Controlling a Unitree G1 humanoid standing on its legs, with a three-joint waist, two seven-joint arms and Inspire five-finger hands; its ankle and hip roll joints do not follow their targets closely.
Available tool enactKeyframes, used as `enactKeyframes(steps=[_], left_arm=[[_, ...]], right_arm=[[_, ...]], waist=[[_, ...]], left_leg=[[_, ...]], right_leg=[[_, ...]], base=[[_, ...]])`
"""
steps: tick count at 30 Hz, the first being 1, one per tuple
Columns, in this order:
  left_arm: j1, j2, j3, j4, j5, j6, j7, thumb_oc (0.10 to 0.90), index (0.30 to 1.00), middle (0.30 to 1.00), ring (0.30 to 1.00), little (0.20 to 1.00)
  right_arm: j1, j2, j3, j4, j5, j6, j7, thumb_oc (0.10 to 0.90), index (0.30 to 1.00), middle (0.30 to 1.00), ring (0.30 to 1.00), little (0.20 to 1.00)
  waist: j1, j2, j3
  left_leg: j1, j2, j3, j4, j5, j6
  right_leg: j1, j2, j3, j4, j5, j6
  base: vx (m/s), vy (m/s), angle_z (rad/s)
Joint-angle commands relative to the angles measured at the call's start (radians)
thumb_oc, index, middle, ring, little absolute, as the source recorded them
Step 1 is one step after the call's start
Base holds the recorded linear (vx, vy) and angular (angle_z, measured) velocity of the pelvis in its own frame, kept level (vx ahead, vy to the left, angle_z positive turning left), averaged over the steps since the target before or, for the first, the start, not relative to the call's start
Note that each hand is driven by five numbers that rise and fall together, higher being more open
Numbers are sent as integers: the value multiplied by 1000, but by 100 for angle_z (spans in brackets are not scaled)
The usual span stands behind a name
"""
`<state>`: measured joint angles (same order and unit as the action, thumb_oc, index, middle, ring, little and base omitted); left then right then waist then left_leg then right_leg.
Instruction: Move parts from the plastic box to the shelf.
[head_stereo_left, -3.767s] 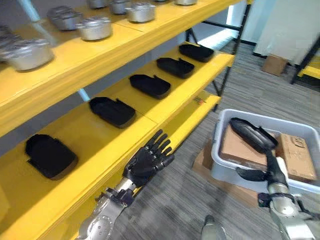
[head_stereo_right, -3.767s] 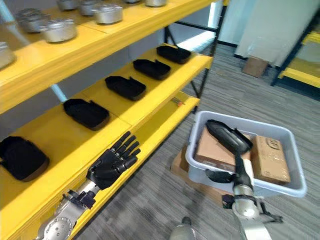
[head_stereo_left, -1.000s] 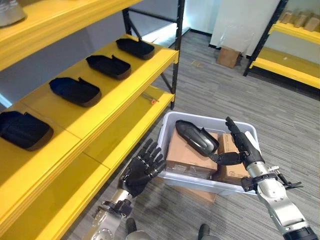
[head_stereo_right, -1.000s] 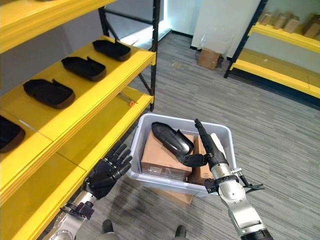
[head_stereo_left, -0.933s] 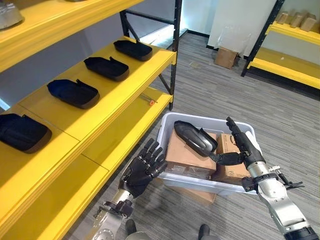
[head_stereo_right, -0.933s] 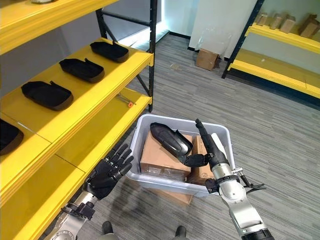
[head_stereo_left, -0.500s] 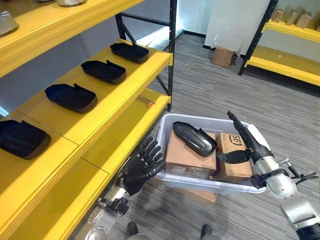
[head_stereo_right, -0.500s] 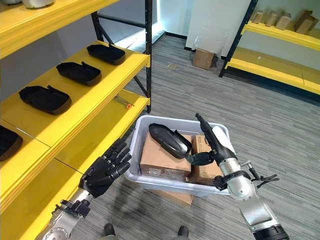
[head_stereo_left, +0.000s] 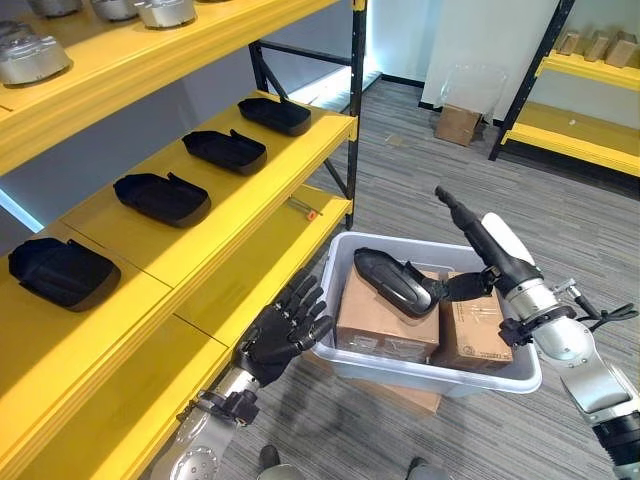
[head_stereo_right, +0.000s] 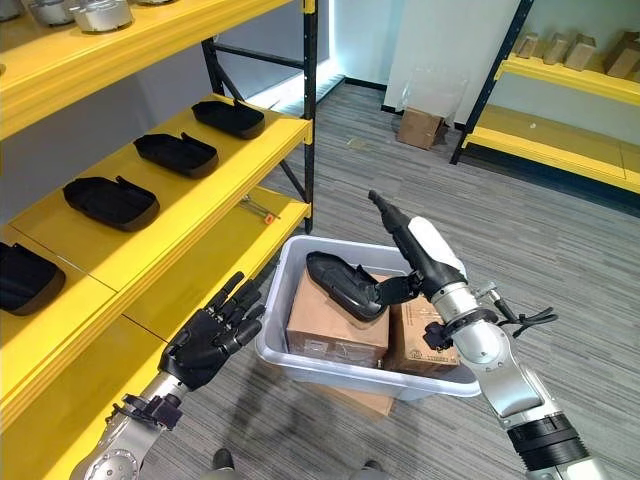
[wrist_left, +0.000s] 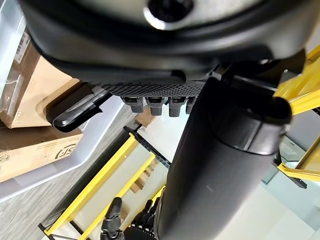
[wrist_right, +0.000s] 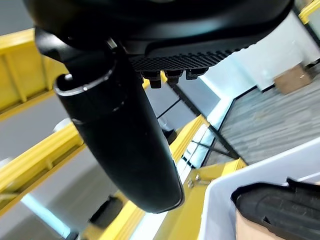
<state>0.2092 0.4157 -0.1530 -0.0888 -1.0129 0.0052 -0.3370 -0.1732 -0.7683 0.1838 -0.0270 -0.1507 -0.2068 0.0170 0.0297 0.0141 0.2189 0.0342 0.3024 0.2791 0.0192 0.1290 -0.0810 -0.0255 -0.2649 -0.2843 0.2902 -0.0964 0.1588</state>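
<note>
- My right robot hand (head_stereo_left: 487, 262) sat over the plastic box (head_stereo_left: 335, 276), fingers straight and pointing up and away, thumb reaching toward the near end of the black part (head_stereo_left: 392, 282). Nothing was clamped; I could not tell whether the thumb tip touched the part.
- That part lay on top of a cardboard carton (head_stereo_left: 385, 322) inside the box, just to the hand's left, its long axis running from the thumb toward the shelf side.
- My left robot hand (head_stereo_left: 283, 334) hung outside the box's left wall, fingers spread and holding nothing, close to the lower shelf (head_stereo_left: 230, 290) edge.
- I judged the right hand the nearer one for the pick; the carry would then go left and up to the middle shelf (head_stereo_left: 245, 195), where 4 like black parts (head_stereo_left: 161, 197) lay in a row.
</note>
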Motion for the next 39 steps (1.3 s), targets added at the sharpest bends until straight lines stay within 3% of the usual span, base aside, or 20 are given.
enactKeyframes(steps=[1,2,4,6,7,8,10,11,12,18,25,30,34,37,39], left_arm=[[-93,8,28,-86,-25,-100,-29,900,1000,1000,1000,1000],[-106,-4,17,-68,-22,-113,-25,900,1000,1000,1000,1000],[-124,-13,9,-53,-22,-115,-26,900,1000,1000,1000,1000],[-135,-13,7,-49,-27,-115,-18,900,1000,1000,1000,1000],[-132,-11,9,-56,-27,-114,-19,900,1000,1000,1000,1000],[-115,-12,16,-73,-16,-99,-34,900,1000,1000,1000,1000],[-78,-8,24,-102,0,-86,-47,900,1000,1000,1000,1000],[-60,-6,29,-120,2,-83,-47,900,1000,1000,1000,1000],[-20,-3,46,-133,-12,-79,-61,900,1000,1000,1000,1000],[-41,-11,46,-58,-37,-88,-127,900,1000,1000,1000,1000],[-47,-12,54,-68,-44,-68,-91,900,1000,1000,1000,1000],[-22,-12,69,-65,-37,-58,-130,900,1000,1000,1000,1000],[-25,0,48,-70,-21,-72,-141,900,1000,1000,1000,1000],[-38,9,34,-59,-21,-92,-142,900,1000,1000,1000,1000],[-44,11,32,-56,-26,-91,-146,900,1000,1000,1000,1000]], right_arm=[[-116,4,-38,-59,1,-108,-17,900,1000,1000,1000,1000],[-99,7,-46,-72,11,-107,-4,900,1000,1000,1000,1000],[-78,8,-55,-84,-14,-116,-6,900,1000,1000,1000,1000],[-71,6,-50,-85,-22,-123,-19,900,1000,1000,1000,1000],[-58,6,-36,-92,1,-121,-30,900,1000,1000,1000,1000],[-46,11,-37,-97,7,-116,-40,900,1000,1000,1000,1000],[-16,20,-43,-108,10,-113,-45,900,1000,1000,1000,1000],[-2,27,-44,-115,11,-110,-47,900,1000,1000,1000,1000],[24,36,-42,-120,13,-119,-46,900,1000,1000,1000,1000],[63,31,-47,-94,-11,-135,-33,900,1000,1000,1000,1000],[68,36,-61,-90,9,-124,-27,900,1000,1000,1000,1000],[59,50,-65,-99,7,-188,10,900,1000,1000,1000,1000],[4,17,-48,-89,-35,-223,13,900,1000,1000,1000,1000],[-53,-1,-31,-88,54,-210,52,900,1000,1000,1000,1000],[-85,-2,-26,-79,43,-212,60,900,1000,1000,1000,1000]], waist=[[4,-31,-18],[-15,-32,-17],[-29,-32,-10],[-29,-30,-6],[-7,-25,2],[5,-24,2],[22,-23,-1],[33,-18,0],[52,-20,-3],[39,-49,-39],[44,-69,-52],[61,-77,-53],[78,-86,-49],[90,-95,-40],[98,-100,-36]], left_leg=[[5,99,41,161,70,-93],[-11,125,92,193,127,-132],[-29,130,123,213,140,-144],[-41,96,133,203,116,-130],[-81,10,97,157,76,-102],[-90,-27,97,98,52,-86],[-94,-52,70,18,58,-77],[-107,-49,51,0,79,-64],[-119,-63,-24,-15,81,-57],[-54,-92,-1,-63,10,-22],[-16,-132,-12,-70,-41,2],[0,-151,-22,-78,-64,16],[-10,-170,-30,-39,-96,33],[-26,-179,-26,22,-131,47],[-36,-186,-27,57,-152,57]], right_leg=[[90,105,-101,-56,-42,-138],[114,117,-119,-86,-49,-142],[133,132,-135,-110,-48,-148],[136,137,-135,-118,-46,-146],[141,144,-117,-128,-44,-138],[152,149,-112,-143,-40,-132],[167,154,-102,-158,-38,-126],[162,162,-101,-161,-24,-133],[163,164,-72,-157,-26,-129],[175,145,-71,-184,-9,-105],[163,122,-61,-224,31,-77],[153,107,-61,-243,51,-61],[146,101,-64,-219,37,-63],[147,96,-73,-189,18,-70],[145,92,-77,-167,6,-74]], base=[[74,-152,18],[81,-175,23],[66,-143,50],[64,-77,77],[137,-41,54],[163,-22,20],[128,56,-3],[147,112,-21],[158,172,-45],[134,151,-32],[85,64,4],[67,55,-3],[50,79,3],[16,91,1],[18,117,0]])
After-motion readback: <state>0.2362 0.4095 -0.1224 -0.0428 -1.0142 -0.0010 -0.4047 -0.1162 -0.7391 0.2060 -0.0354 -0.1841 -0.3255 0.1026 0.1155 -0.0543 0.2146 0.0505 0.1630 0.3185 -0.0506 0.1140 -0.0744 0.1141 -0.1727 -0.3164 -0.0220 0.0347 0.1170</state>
